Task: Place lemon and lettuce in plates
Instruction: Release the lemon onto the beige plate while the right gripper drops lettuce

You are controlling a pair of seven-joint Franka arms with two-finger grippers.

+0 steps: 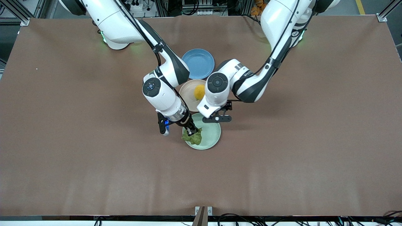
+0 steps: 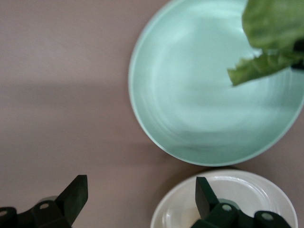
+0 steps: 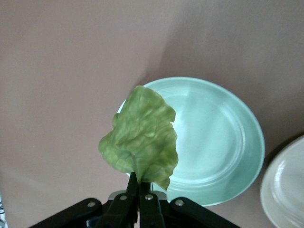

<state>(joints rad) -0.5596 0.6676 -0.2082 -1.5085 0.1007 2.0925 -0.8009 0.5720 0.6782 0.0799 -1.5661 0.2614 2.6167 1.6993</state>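
Glossy smooth mint plate (image 3: 228,142), wrinkly lettuce (image 3: 142,137), matt brown table (image 1: 62,141)

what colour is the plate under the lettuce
Pale mint green plate, clearest in the right wrist view.

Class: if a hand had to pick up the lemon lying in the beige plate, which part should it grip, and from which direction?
Grip the lemon across its narrower middle, coming straight down from above. It lies in the shallow beige plate, so the rim hampers a sideways approach.
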